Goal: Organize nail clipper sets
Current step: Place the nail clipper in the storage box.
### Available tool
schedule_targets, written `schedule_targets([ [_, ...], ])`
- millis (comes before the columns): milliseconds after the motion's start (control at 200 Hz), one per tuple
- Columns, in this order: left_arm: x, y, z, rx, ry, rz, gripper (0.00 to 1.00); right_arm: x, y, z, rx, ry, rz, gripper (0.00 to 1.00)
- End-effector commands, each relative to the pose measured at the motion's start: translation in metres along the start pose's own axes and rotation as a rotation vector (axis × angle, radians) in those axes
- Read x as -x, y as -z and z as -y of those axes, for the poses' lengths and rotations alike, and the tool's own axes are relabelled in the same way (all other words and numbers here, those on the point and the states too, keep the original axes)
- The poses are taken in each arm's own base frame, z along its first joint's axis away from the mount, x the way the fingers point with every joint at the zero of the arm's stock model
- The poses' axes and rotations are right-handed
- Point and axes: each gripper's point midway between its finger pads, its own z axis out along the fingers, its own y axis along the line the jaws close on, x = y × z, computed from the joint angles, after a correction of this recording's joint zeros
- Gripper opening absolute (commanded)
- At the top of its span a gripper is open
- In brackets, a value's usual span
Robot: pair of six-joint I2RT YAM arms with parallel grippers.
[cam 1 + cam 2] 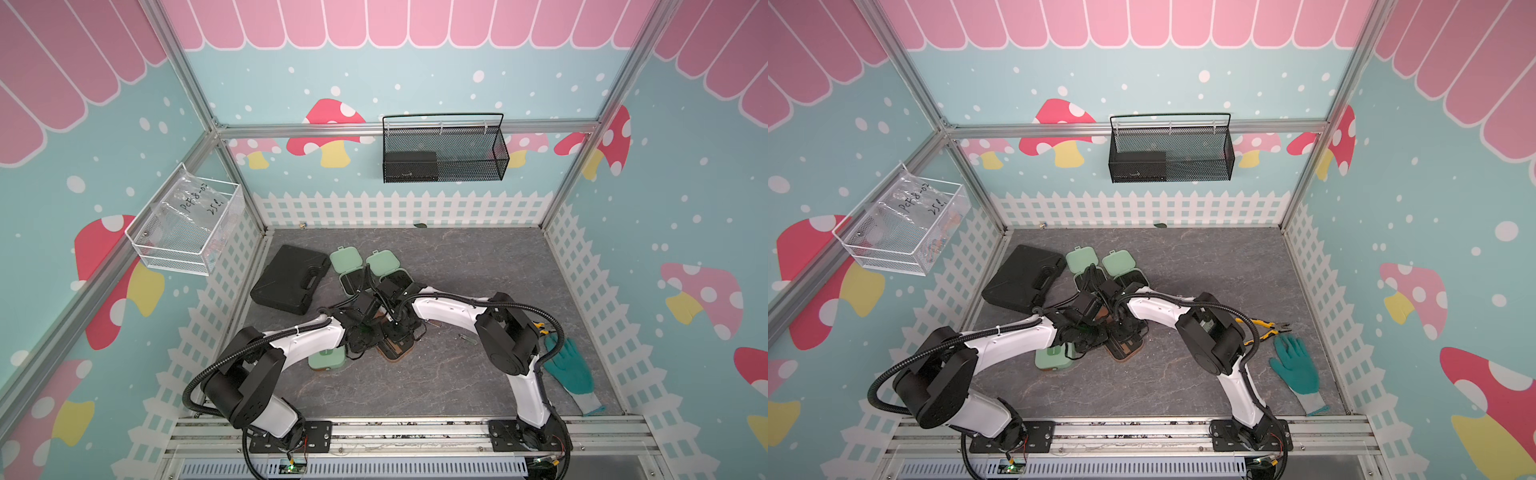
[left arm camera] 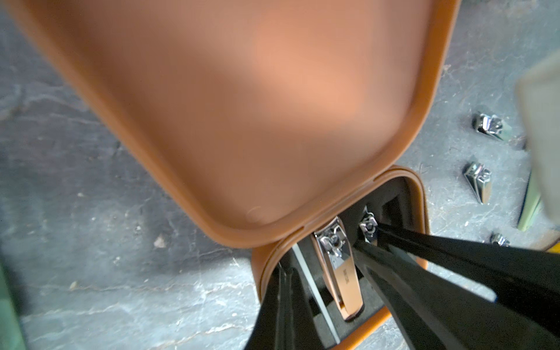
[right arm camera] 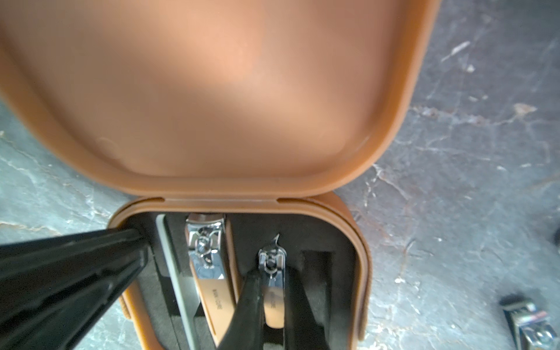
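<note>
The brown case [image 3: 360,257] sits open in the middle of the table [image 1: 457,374], its lid tilted up over a black insert [image 3: 341,242]. The right claw [image 3: 272,280] is clamped on a small clipper [image 3: 270,260] that lies in the insert, one finger on each side of it. Just beside that clipper in the same case lie a large clipper [image 3: 209,266] and, next to it, a nail file [image 3: 174,272]. The left claw [image 3: 140,242] has its fingers pressed together with nothing between them; its tip rests in the corner of the brown case, on the far side of the nail file from the clippers.

Loose clippers [image 2: 478,185] lie on the table just beside the brown case. Beyond the brown case, away from the arm bases, stand an open green case [image 1: 344,258] and a second open green case [image 1: 381,262], with a large black case [image 1: 291,278] on their left. A shut green case [image 1: 328,359] lies near the brown case under the left arm. A green glove [image 1: 569,370] lies well apart on the right.
</note>
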Motion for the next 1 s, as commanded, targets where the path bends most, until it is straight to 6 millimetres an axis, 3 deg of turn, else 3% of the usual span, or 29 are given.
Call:
schedule_targets([
  [0, -0.012, -0.009, -0.022, 0.093, -0.029, -0.022, 0.0, -0.081, -0.084, 0.05, -0.246, 0.058, -0.292, 0.1],
  [265, -0.011, -0.01, -0.021, 0.093, -0.028, -0.021, 0.0, -0.028, -0.015, 0.027, -0.166, 0.086, -0.095, 0.21],
  [585, -0.01, -0.011, -0.019, 0.091, -0.033, -0.024, 0.0, -0.006, 0.019, 0.013, -0.112, 0.107, -0.001, 0.25],
  [996, -0.009, -0.011, -0.017, 0.089, -0.037, -0.024, 0.0, 0.026, 0.083, -0.01, -0.008, 0.121, 0.206, 0.3],
])
